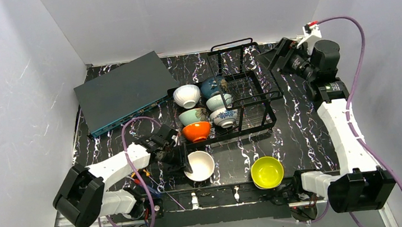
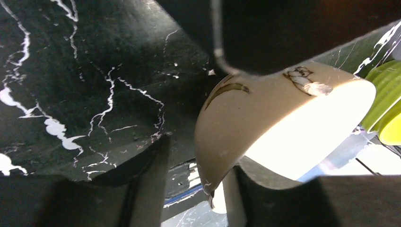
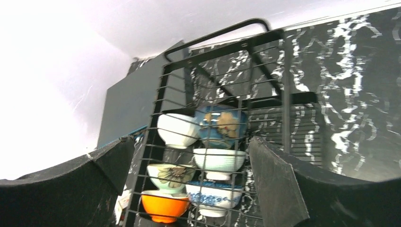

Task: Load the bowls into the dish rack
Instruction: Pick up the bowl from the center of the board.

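The pinkish beige bowl is smooth, glossy and round, with a painted leaf and a pale flower on its outer wall. Its rim sits between the fingers of the left gripper, one finger outside the wall and one inside. A sliver of marbled table shows beside the outer finger, so we cannot tell whether the grip is clamped. Just beyond this bowl from the gripper is the bright yellow bowl, ribbed on the outside.

The right gripper holds its fingers spread wide with nothing between them. Below it is the dish rack, made of thin black wire on a rectangular frame. Six bowls lie in it: white, dark blue, a ribbed white bowl, mint-green, blue-and-white patterned and orange.
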Action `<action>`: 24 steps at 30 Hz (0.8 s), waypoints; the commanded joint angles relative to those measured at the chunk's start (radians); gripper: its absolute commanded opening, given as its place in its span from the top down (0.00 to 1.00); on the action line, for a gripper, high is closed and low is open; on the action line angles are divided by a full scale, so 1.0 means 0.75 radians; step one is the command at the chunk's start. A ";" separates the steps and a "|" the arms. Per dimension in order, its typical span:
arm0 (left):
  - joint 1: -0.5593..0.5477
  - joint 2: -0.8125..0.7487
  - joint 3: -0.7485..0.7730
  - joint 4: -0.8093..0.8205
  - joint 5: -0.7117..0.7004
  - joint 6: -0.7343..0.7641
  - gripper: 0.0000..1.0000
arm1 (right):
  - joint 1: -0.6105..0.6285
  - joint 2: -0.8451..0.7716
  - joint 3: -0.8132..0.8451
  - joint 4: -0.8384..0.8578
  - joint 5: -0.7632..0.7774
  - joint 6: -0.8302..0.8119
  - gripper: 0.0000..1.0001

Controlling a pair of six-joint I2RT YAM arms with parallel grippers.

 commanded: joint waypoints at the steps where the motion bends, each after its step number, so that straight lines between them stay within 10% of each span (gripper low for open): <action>1: -0.037 0.020 0.052 0.026 -0.025 -0.002 0.65 | 0.090 0.020 -0.018 0.108 -0.112 0.038 0.01; 8: -0.042 -0.024 0.058 0.026 -0.017 0.012 0.99 | 0.395 0.086 0.051 0.014 -0.005 -0.059 0.01; 24: -0.038 -0.193 0.359 -0.214 -0.025 0.216 1.00 | 0.614 0.174 0.213 -0.127 -0.279 -0.412 0.01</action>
